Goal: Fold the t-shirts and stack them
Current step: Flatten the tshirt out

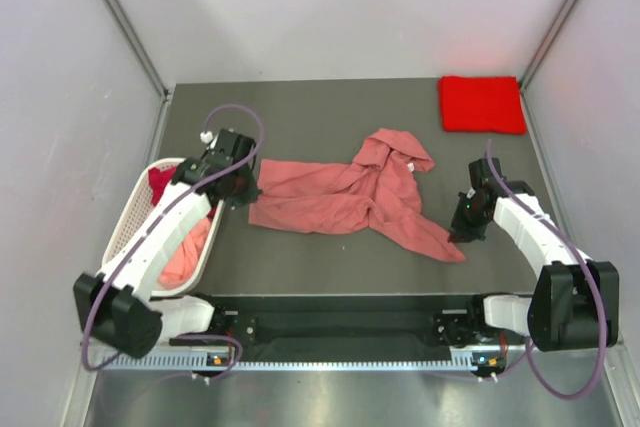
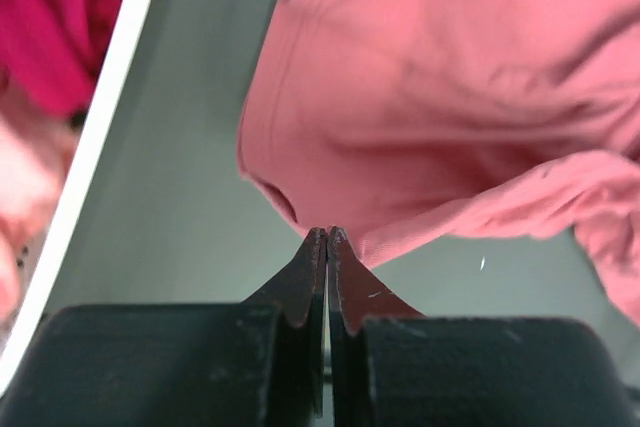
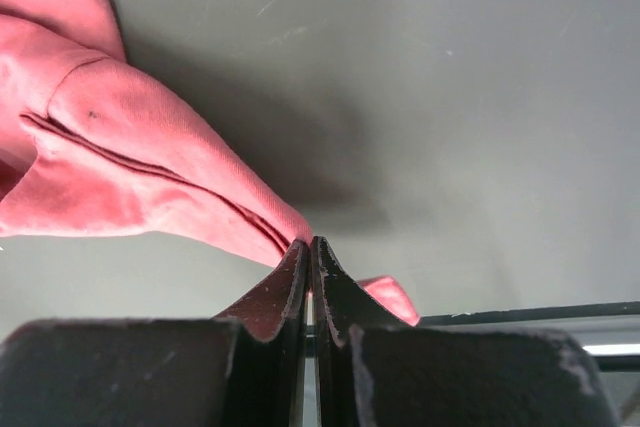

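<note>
A spread t-shirt (image 1: 340,197) is lying across the middle of the table (image 1: 300,107)
The left gripper (image 1: 243,195) is sitting at its left edge and the right gripper (image 1: 462,237) at its near right tip; a folded t-shirt (image 1: 482,104) is lying in the far right corner, and a basket (image 1: 135,209) holding more t-shirts (image 1: 185,252) is standing at the left

colours, all plain
salmon pink t-shirt (image 1: 340,199); bright red t-shirt (image 1: 482,104); crimson t-shirt (image 1: 160,184); pale pink t-shirt (image 1: 190,252); white basket (image 1: 126,215); grey table (image 1: 300,112).
</note>
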Controlling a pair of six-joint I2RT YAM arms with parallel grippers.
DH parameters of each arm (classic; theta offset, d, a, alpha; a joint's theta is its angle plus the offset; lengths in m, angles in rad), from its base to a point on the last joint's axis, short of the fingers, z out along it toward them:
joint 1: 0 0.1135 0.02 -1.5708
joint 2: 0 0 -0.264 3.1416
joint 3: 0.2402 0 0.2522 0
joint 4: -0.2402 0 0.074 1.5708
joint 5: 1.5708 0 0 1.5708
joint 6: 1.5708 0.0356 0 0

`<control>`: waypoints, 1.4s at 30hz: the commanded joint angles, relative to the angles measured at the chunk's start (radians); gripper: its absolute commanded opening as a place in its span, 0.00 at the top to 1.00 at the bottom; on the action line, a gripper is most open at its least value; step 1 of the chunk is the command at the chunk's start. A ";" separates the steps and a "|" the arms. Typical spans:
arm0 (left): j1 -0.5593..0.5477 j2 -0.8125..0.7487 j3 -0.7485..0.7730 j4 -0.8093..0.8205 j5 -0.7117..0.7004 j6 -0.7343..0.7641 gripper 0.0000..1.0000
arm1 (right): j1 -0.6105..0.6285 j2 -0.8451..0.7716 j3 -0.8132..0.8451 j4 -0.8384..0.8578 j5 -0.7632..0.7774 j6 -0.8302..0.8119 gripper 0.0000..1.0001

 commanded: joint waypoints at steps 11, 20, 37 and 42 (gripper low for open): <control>-0.001 -0.267 -0.496 0.054 0.184 -0.147 1.00 | -0.005 -0.048 0.021 -0.014 -0.011 -0.054 1.00; 0.000 -0.217 -0.556 0.143 0.191 -0.161 0.99 | 0.000 -0.064 0.022 -0.011 -0.016 -0.058 1.00; -0.001 -0.163 -0.596 0.129 0.220 -0.209 0.46 | 0.000 -0.049 0.016 0.003 -0.024 -0.060 1.00; -0.001 -0.140 -0.588 0.146 0.230 -0.222 0.51 | 0.000 -0.045 0.013 0.006 -0.028 -0.060 1.00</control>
